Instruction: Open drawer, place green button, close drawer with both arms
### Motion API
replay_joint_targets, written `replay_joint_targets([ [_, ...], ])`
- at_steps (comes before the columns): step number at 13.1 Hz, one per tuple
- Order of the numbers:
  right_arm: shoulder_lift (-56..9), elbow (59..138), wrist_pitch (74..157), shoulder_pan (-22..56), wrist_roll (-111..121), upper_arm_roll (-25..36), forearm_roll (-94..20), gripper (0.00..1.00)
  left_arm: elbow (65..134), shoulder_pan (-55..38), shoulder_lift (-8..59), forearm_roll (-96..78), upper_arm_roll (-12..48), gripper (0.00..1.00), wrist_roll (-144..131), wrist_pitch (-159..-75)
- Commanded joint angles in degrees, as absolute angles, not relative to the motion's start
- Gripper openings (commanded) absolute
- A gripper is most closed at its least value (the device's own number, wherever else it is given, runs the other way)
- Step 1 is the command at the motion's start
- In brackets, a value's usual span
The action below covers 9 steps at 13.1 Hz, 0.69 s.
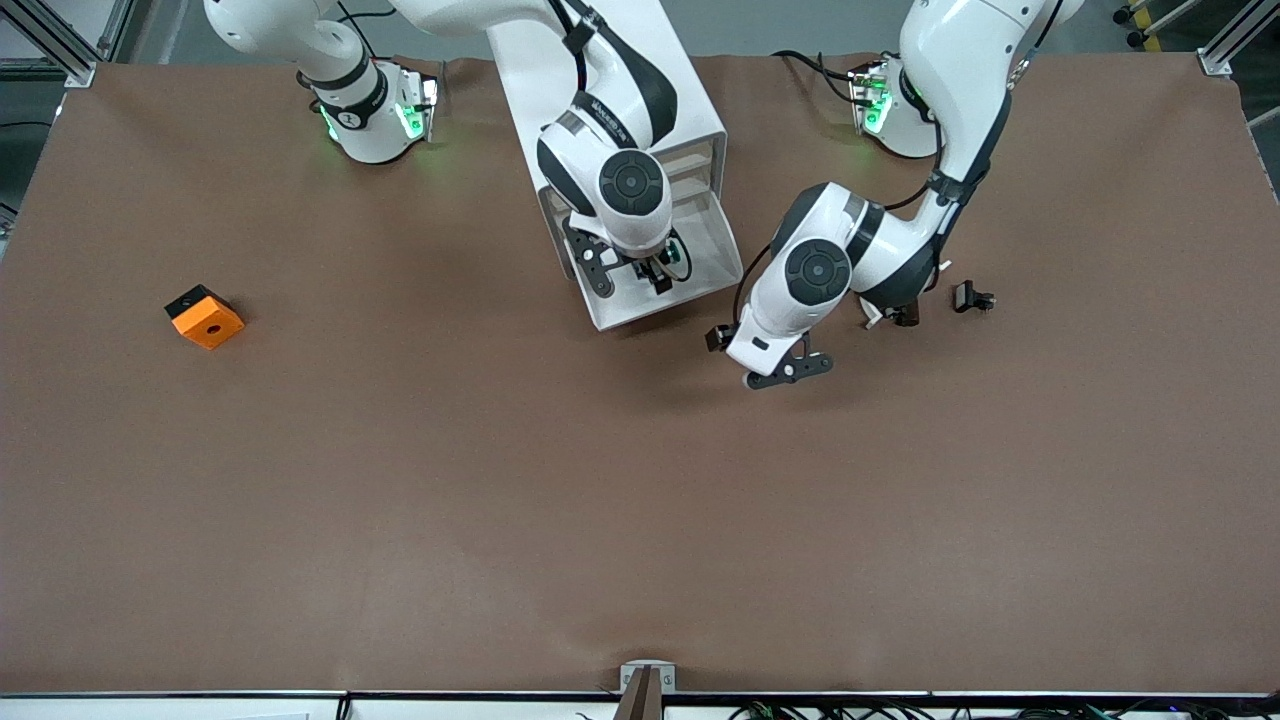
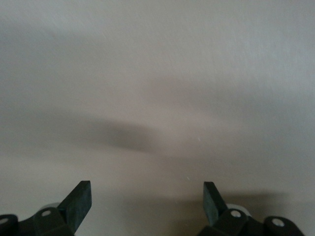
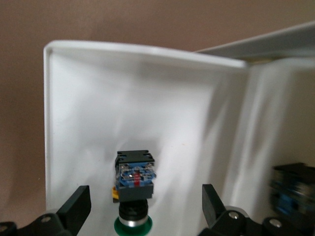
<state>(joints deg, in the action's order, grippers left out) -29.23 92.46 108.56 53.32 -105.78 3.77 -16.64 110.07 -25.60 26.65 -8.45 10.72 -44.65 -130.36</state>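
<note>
right gripper jaws open over button in drawer | left gripper jaws open | labels unreadable

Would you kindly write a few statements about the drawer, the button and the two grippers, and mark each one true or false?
1. The drawer is pulled open. True.
2. The button lies on the brown table beside the orange block. False: it lies in the drawer's white tray.
3. The right gripper is open, its fingers either side of the button. True.
4. The left gripper is shut on a black clip. False: it is open and empty, over bare table.
</note>
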Motion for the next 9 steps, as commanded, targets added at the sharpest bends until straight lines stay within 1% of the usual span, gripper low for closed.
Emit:
replay_joint_targets([
  [1,-25.24,88.34,96.98,49.06,-99.69,3.87,-17.67,1.0,109.16,-27.33,28.12,-11.77,11.25,1.0,-45.09,-130.25],
  [4,-19.09,88.24,90.64,44.84,-93.45,3.96,-17.31,1.0,109.16,-29.52,28.56,-16.68,11.87,1.0,-45.17,-130.25],
  [7,-13.64,88.33,84.04,36.94,-79.68,3.96,-17.4,1.0,109.16,-32.24,28.56,-18.28,11.95,1.0,-47.19,-130.25],
  [9,-10.47,88.94,81.31,31.93,-70.97,4.04,-17.23,1.0,109.33,-34.44,28.65,-18.37,12.04,1.0,-49.38,-130.25],
])
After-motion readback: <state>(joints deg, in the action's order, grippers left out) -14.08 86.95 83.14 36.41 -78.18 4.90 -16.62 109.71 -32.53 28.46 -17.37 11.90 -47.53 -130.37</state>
